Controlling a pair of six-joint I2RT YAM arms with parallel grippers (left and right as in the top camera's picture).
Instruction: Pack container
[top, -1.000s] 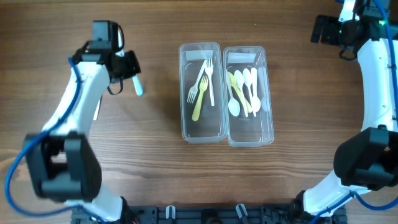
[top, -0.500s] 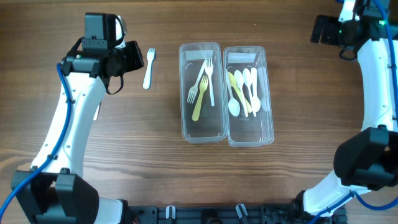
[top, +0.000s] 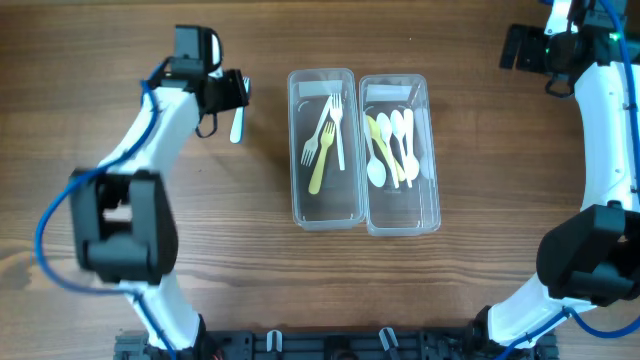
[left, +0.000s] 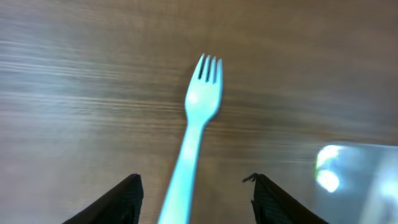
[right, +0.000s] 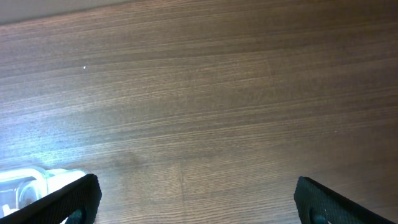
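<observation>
Two clear containers (top: 325, 222) and one pale-blue fork (left: 198, 118) are seen on the wooden counter (top: 470, 290). The left fingers (left: 124, 199) are spread astride the fork, and the right fingers (right: 74, 196) are spread wide.

free: table (top: 230, 260) front-left | obstacles: fork (top: 237, 128), left container (top: 293, 190), right container (top: 438, 190) centre

Tabletop (top: 480, 280): brown wood, visible grain, matt with a faint sheen. Fork (left: 193, 134): pale blue plastic, smooth. Containers (top: 293, 150) right of the fork: clear plastic, glossy, reflective. Cutlery (top: 378, 172) inside: white and yellow plastic, smooth. Left claw (left: 194, 202) fingers (left: 121, 202): black, matt
</observation>
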